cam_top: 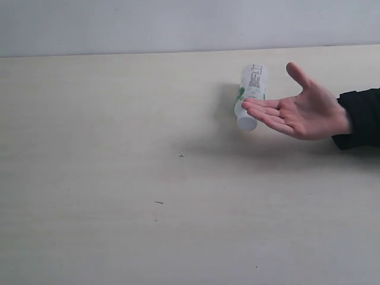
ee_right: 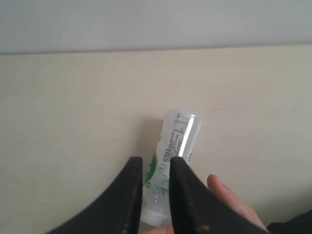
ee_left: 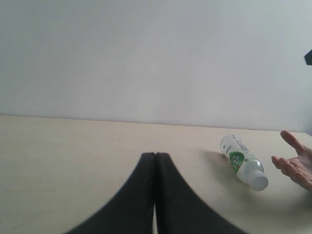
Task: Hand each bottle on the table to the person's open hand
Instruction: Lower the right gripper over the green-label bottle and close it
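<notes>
On the table (cam_top: 119,208), a clear bottle (cam_top: 252,89) lies beside the hand (cam_top: 303,113).

Tool (ee_right: 155,165) slightly parted; bottle (ee_right: 179,139) lying on table (ee_right: 58,122), hand (ee_right: 230,205) beside

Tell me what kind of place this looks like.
Probably a lab or test bench: a broad pale tabletop against a plain white wall, with a single bottle lying on it and a person's open hand beside it.

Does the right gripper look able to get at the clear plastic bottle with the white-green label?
Probably yes: the clear white-green-labelled plastic bottle lies straight ahead of the right gripper, whose jaws stand slightly apart, nothing in between. The person's bare open hand is close beside it.
</notes>
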Controlling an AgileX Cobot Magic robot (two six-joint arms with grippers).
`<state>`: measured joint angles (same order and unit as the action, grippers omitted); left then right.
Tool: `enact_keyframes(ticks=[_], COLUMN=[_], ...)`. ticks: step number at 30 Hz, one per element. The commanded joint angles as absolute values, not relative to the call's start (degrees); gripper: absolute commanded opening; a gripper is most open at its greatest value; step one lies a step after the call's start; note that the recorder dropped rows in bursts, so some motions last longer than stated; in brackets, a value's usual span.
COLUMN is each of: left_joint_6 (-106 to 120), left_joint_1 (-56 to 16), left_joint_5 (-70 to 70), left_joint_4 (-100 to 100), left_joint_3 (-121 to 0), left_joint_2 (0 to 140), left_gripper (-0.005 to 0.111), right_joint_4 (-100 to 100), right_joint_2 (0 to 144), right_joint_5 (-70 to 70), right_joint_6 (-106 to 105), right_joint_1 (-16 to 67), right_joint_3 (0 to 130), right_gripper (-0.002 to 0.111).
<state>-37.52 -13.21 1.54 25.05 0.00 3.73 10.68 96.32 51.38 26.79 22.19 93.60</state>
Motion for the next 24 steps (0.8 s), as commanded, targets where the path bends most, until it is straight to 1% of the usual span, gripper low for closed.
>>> enact_keyframes(ticks=[1, 2, 3, 5, 7, 12, 20, 24], left_joint_6=[-37.82, -37.82, -37.82, -37.82, -37.82, -37.82, -37.82, -37.82], left_joint_1=[-13.08, -13.08, -13.08, -13.08, -13.08, -13.08, -13.08, -13.08], left_joint_5=[1.14, 1.14, 1.14, 1.14, 1.14, 1.14, 1.14, 1.14], left_joint_4=[24.63, 24.63, 24.63, 24.63, 24.63, 24.63, 24.63, 24.63], left_joint_3=[0.0, 0.0, 0.0, 0.0, 0.0, 0.0, 0.0, 0.0], left_joint_2=[3.3, 3.3, 3.3, 3.3, 3.3, 3.3, 3.3, 3.3], left_gripper=[0.0, 0.0, 0.0, 0.0, 0.0, 0.0, 0.0, 0.0], right_joint_4=[10.87, 10.87, 10.97, 12.0, 12.54, 14.03, 17.67, 16.34], right_joint_2=[108.46, 110.18, 112.71, 115.49, 117.02, 120.46, 126.24, 128.23], right_joint_5=[62.09, 63.48, 64.29, 63.75, 62.34, 59.72, 59.3, 57.05], right_joint_6=[26.97, 26.97, 26.97, 26.97, 27.17, 30.95, 33.71, 34.7], right_joint_1=[22.0, 22.0, 22.0, 22.0, 22.0, 22.0, 21.89, 21.22], right_joint_3=[107.25, 108.77, 110.56, 111.67, 111.77, 111.77, 111.77, 112.17], right_gripper=[0.038, 0.046, 0.056, 0.073, 0.079, 0.079, 0.079, 0.079])
